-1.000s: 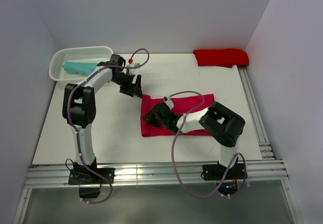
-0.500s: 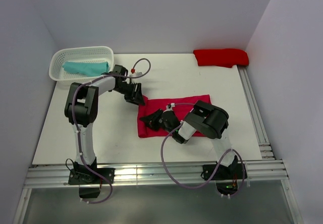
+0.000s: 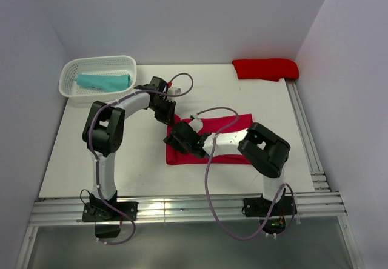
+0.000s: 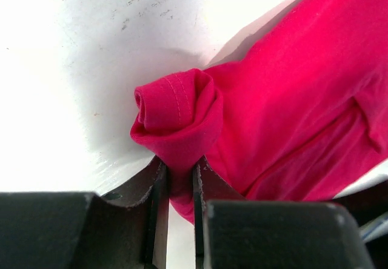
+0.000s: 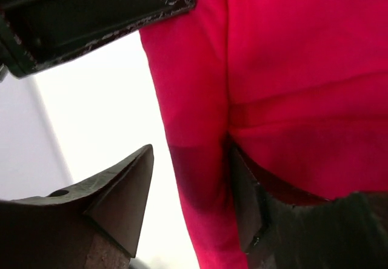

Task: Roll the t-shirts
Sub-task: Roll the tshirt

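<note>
Two arms on one crimson shirt

Three t-shirts lie well apart. The crimson t-shirt point(image 3: 242, 125) is spread at the centre of the desk point(image 3: 133, 154), its upper left corner curled into a small roll. The left fingers point(image 4: 160, 181) are clamped on that roll, with cloth pinched between them. The right fingers point(image 5: 130, 184) stand wide apart, straddling the shirt's left edge without pinching it. The scarlet t-shirt point(image 3: 265, 69) sits bundled at the desk's upper right corner. The teal t-shirt point(image 3: 103, 82) lies in the white basket point(image 3: 97, 60) at upper left.
</note>
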`<state>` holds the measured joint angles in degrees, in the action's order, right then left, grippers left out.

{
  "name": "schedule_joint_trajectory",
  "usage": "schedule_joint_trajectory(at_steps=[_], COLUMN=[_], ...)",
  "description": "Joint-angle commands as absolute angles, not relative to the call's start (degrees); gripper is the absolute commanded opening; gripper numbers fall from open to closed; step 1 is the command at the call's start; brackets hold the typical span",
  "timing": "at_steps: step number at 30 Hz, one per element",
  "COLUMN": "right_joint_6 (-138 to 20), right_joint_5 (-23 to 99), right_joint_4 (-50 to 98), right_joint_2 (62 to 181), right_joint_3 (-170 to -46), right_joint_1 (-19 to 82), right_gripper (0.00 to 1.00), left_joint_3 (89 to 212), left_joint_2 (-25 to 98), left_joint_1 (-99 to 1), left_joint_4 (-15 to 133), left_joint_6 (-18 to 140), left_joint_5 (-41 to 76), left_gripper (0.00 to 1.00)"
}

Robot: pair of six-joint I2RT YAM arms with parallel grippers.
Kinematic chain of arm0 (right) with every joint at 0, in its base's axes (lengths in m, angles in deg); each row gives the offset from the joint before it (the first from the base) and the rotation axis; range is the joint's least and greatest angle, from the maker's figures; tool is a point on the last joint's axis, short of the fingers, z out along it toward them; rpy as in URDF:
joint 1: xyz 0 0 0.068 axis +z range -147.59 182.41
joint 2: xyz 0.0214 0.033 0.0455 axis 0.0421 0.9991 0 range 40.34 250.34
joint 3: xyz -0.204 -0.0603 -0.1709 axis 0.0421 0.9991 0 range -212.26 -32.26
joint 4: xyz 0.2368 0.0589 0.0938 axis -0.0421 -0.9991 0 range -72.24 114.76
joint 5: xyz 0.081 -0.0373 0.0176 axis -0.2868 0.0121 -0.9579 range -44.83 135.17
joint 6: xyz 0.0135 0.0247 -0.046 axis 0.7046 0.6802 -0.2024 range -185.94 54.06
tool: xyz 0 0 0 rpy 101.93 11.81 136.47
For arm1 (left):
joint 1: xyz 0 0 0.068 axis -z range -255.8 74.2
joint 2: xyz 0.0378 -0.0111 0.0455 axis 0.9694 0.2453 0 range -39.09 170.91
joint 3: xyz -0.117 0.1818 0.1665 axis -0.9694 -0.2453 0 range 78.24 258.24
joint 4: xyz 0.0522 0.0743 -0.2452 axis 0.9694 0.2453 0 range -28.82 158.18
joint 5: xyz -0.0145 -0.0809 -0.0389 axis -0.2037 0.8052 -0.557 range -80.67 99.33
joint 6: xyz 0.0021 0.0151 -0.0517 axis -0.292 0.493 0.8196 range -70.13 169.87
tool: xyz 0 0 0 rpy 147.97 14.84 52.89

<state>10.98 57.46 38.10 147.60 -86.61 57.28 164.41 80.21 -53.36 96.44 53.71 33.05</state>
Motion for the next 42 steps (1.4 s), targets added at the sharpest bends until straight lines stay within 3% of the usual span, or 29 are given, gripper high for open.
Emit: schedule_joint_trajectory(at_steps=[1, 10, 21, 37, 42], right_joint_6=[6.8, 2.7, -5.1, -4.5, -3.5], right_joint_5=[67.4, 79.4, 84.5, 82.6, 81.8], right_joint_4=[14.7, -7.0, -15.1, -15.5, -16.5], right_joint_2=[144.8, 146.7, 156.9, 163.7, 164.8], right_joint_3=[-92.4, -108.4, -124.4, -125.0, -124.5], right_joint_1=[59.4, 63.9, 65.3, 67.1, 67.5], right_gripper=[0.61, 0.64, 0.53, 0.45, 0.37], left_joint_3=[165.2, 166.9, 170.0, 172.3, 173.8], left_joint_2=[79.2, 80.1, 81.8, 83.7, 84.2], left_joint_1=[-52.1, -50.0, -48.4, -47.5, -47.5], left_joint_4=[97.3, 99.2, 101.4, 103.1, 103.7], left_joint_6=[52.6, 52.4, 52.7, 52.6, 52.3], left_joint_5=[25.3, 21.9, 20.1, 20.0, 20.2], left_gripper=[0.01, 0.01, 0.01, 0.03, 0.13])
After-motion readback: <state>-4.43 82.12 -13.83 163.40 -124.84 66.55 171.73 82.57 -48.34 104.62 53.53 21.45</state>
